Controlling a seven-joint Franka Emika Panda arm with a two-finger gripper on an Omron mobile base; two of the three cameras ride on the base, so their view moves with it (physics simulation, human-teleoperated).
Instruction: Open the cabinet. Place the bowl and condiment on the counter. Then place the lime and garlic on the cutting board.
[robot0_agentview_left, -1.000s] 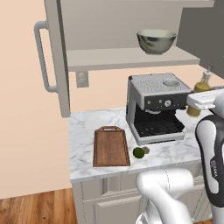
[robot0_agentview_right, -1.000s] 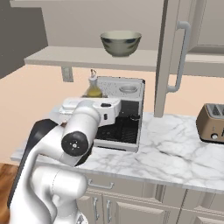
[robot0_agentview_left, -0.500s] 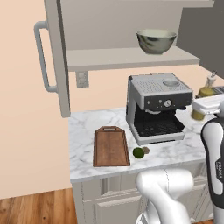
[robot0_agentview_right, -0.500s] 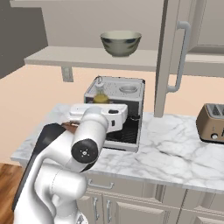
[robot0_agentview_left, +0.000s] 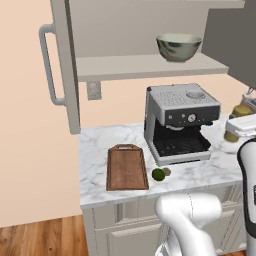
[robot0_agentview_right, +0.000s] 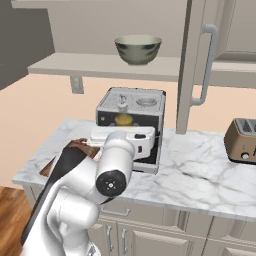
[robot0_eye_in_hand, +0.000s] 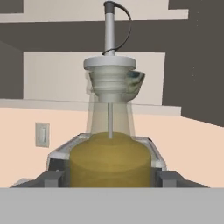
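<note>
Hand view: the condiment (robot0_eye_in_hand: 110, 162) is gripped between the fingers (robot0_eye_in_hand: 52, 178) of the gripper (robot0_eye_in_hand: 110, 178). The bowl (robot0_agentview_left: 178, 46) is seen on the cabinet (robot0_agentview_left: 64, 75) shelf; lime (robot0_agentview_left: 158, 174) and garlic (robot0_agentview_left: 167, 172) lie right of the cutting board (robot0_agentview_left: 126, 168).

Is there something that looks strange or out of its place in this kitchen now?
Nothing spilled or damaged. The condiment sits between the gripper fingers above the counter; lime and garlic lie beside the cutting board.
</note>
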